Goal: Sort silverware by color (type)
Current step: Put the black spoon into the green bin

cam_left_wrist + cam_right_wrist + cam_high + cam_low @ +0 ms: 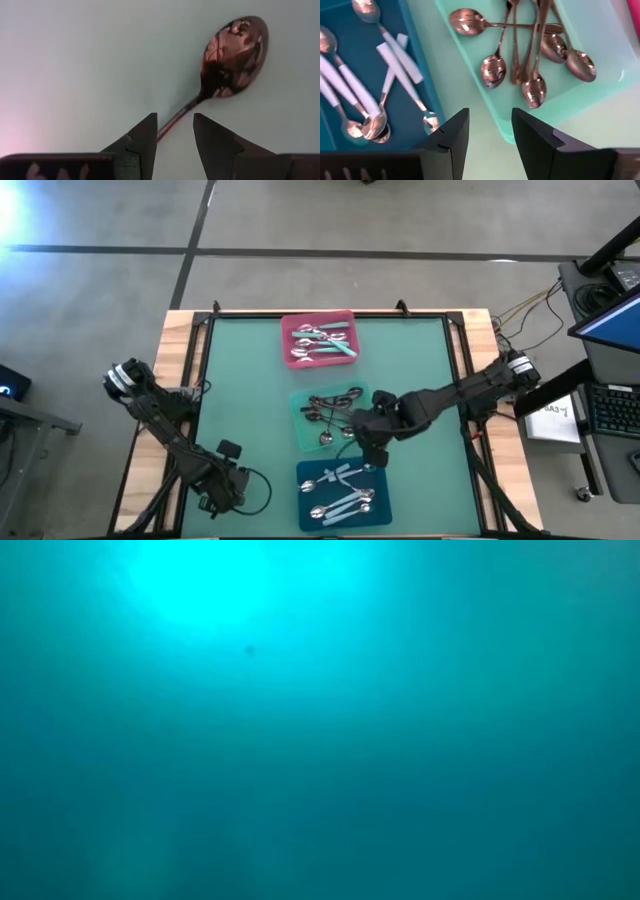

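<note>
Stray dark-handled spoon [235, 55] lies flat on the bare tabletop [75, 60], bowl away from the left jaws, thin handle running back into the gap between them. Left jaws are apart and empty, low over the handle's end, which sits nearer one finger than the other. We judge the step is picking up this spoon: centre on the handle first, drop until the tips nearly touch the tabletop, then close on the thin shaft, not the bowl. It likely belongs in the mint tray [600, 95] with the other dark spoons. Right jaws hang apart, empty, between the mint tray and the dark-teal tray [420, 60].
</note>
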Controlling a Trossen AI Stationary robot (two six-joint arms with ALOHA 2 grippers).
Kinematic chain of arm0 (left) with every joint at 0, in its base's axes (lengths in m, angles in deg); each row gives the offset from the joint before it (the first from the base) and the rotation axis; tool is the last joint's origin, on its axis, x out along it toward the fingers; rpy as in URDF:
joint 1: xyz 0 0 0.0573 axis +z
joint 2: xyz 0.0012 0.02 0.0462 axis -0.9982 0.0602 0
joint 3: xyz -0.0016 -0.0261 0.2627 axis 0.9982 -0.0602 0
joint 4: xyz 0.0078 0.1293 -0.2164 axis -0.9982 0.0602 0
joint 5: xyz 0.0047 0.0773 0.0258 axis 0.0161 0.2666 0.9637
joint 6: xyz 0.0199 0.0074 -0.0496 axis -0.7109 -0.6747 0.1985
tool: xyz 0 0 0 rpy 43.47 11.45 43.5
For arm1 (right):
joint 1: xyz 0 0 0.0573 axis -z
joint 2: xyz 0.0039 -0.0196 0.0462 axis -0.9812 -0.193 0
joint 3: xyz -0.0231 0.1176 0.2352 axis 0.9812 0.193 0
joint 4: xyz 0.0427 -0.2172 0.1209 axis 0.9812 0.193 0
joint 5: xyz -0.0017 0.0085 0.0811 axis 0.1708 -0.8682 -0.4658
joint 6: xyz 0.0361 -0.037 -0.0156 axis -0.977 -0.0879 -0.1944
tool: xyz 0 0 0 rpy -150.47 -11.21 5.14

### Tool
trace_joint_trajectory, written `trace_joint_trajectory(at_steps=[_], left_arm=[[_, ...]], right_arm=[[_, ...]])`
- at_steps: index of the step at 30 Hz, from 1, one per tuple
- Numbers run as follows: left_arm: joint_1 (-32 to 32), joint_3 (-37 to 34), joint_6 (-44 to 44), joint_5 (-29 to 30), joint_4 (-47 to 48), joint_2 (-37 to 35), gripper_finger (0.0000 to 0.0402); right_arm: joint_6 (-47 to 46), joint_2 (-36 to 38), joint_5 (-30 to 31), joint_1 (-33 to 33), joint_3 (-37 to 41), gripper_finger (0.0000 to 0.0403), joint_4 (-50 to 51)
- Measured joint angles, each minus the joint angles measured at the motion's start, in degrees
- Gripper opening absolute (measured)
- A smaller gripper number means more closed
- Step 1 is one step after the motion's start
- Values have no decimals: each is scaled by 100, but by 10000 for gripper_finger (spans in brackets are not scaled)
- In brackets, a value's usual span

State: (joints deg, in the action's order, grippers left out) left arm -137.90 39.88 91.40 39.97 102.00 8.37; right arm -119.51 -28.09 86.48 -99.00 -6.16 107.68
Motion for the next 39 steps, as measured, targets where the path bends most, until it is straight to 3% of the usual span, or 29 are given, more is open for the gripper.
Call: trace_joint_trajectory(at_steps=[7,16,20,27,33,39], left_arm=[[63,-448,128,6,-803,-37,101],[184,-560,1233,126,-840,-33,16],[211,-501,1575,174,-794,-37,7],[336,-122,1541,1061,-546,-276,3],[750,375,889,2105,-536,-542,2],[1657,1152,-892,2521,-782,-574,2]], right_arm=[[-419,0,41,-386,2,139,-2],[-929,0,151,-707,4,139,205],[-1073,0,153,-840,7,139,421],[-1297,0,172,-1021,14,139,1256],[-1218,0,553,-1147,194,139,1290],[-1319,258,596,-1246,780,139,1261]])
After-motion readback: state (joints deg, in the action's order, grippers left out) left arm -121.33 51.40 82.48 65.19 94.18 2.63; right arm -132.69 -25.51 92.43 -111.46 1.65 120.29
